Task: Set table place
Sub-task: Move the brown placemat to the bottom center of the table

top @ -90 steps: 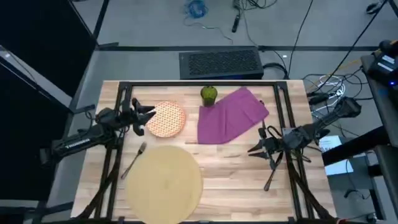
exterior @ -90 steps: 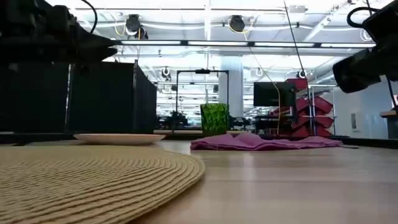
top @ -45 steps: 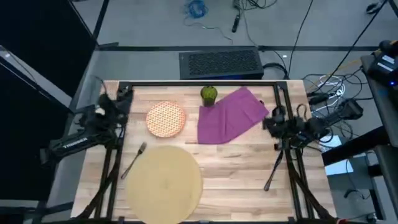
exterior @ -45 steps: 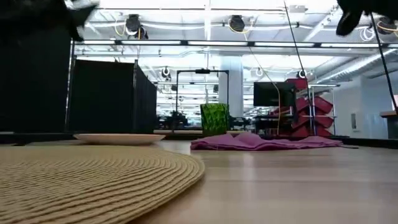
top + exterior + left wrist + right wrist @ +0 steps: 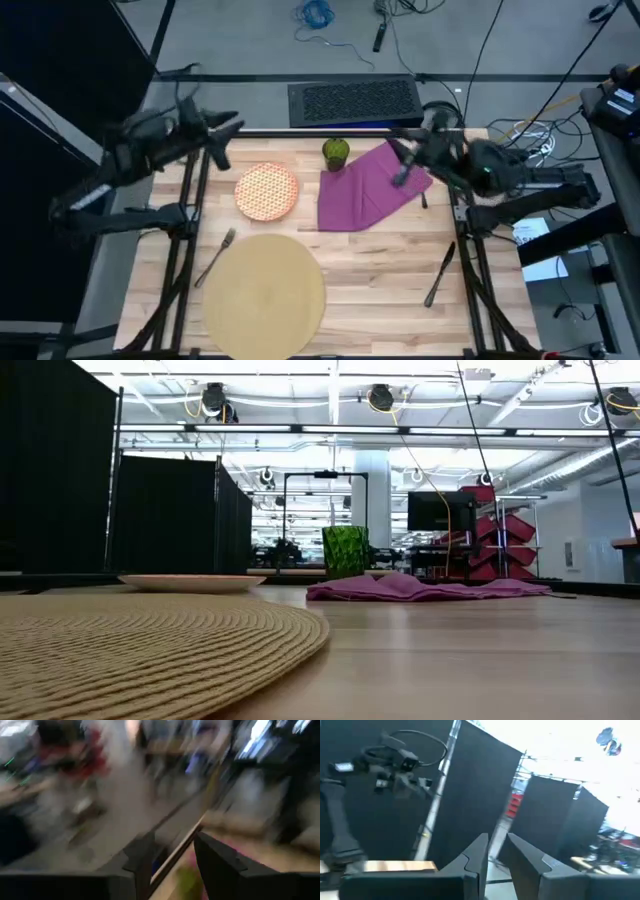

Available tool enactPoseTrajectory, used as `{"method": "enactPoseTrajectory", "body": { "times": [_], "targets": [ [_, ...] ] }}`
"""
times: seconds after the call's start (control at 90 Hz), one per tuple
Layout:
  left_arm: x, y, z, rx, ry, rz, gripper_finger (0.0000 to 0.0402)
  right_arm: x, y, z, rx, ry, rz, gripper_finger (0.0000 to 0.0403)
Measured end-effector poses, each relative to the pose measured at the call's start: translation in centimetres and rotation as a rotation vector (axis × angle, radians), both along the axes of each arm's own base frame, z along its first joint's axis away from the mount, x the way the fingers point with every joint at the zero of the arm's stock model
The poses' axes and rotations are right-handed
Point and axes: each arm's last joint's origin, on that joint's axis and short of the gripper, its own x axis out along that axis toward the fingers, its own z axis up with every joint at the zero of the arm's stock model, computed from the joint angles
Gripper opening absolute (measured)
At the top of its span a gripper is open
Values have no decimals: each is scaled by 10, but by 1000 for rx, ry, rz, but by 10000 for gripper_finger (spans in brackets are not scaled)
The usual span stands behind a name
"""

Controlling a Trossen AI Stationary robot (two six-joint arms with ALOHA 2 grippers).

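Both claws raised, empty, fingers slightly apart: left claw (image 5: pixel 222 140), right claw (image 5: pixel 400 165). Round orange-patterned plate (image 5: pixel 267 190) lies beside the large tan woven mat (image 5: pixel 264 292); plate-to-mat transfer likely next.

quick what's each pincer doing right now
Left pincer: open, empty, raised at the table's far left.
Right pincer: slightly open, empty, raised over the napkin.

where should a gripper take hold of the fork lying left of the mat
Probably the fork's handle near its middle, coming straight down from above. It lies flat on the table, slanting from its tines, close to the mat's upper left edge, down to the handle end farther left. Set the fingers across the thin shaft; the handle half is bare, with wood open on its left and the mat's edge right against its right.
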Motion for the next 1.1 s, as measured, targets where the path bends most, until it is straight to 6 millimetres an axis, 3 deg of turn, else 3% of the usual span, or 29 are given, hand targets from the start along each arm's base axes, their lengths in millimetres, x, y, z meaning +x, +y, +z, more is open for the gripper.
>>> {"method": "enactPoseTrajectory", "body": {
  "times": [0.156,0.278,0.389,0.533,0.667,0.878,1.1],
  "targets": [
    [-2,0,-27,-161,269,73,127,39,-31,-16,263,340,1,55],
    [-18,-9,-43,-287,327,122,127,71,-48,-42,546,498,275,55],
    [-44,-24,-40,-313,214,162,127,110,-47,-74,684,538,532,54],
    [-78,-43,-40,-312,8,170,127,160,-33,-117,771,518,635,38],
    [-91,-50,-54,-327,-97,173,127,190,-20,-160,909,552,680,12],
    [-82,-45,-77,-344,-90,180,127,213,20,-215,1038,677,713,5],
    [-71,-41,-77,-314,-58,143,127,224,58,-251,1175,731,704,1]
  ]
}}
